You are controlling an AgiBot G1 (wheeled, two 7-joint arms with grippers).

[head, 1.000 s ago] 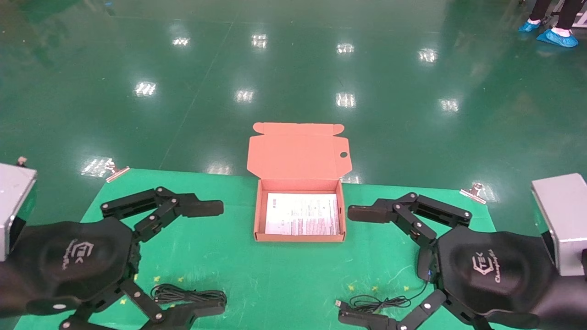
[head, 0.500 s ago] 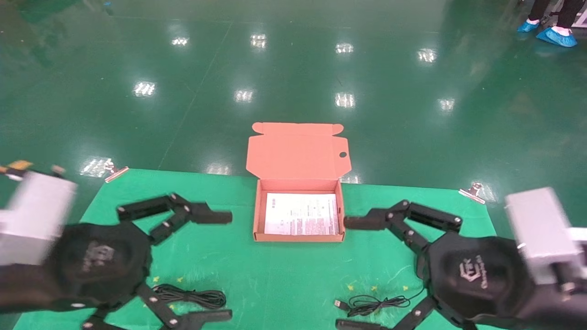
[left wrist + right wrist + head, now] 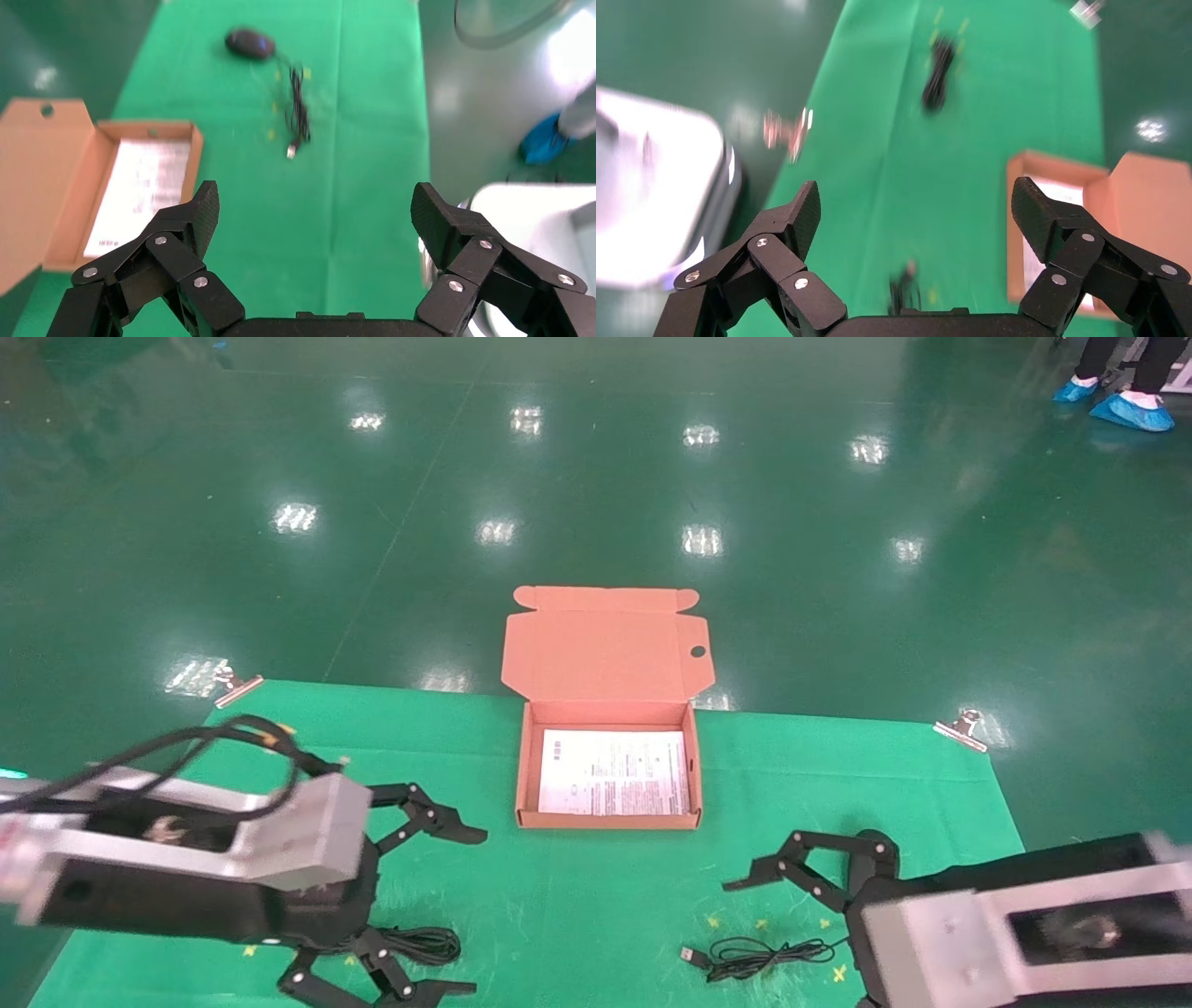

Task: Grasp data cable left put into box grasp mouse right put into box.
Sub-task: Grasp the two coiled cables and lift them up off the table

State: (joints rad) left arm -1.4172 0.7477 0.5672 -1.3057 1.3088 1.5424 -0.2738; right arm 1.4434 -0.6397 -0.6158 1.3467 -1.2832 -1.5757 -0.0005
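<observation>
Both arms have swung low. The left gripper, fingers spread, hangs over the black coiled data cable; the right gripper, probably released too, nears the black oval mouse on the green desk, the salmon cardboard box holding neither.

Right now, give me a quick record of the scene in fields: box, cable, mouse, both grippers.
box: open, lid flap up, at the far middle of the green mat; only a printed sheet inside
cable: coiled bundle on the mat, near left, not held
mouse: on the mat, cord and plug trailing at near right
left gripper: open, empty, beside the cable
right gripper: open, empty, above the cord
</observation>
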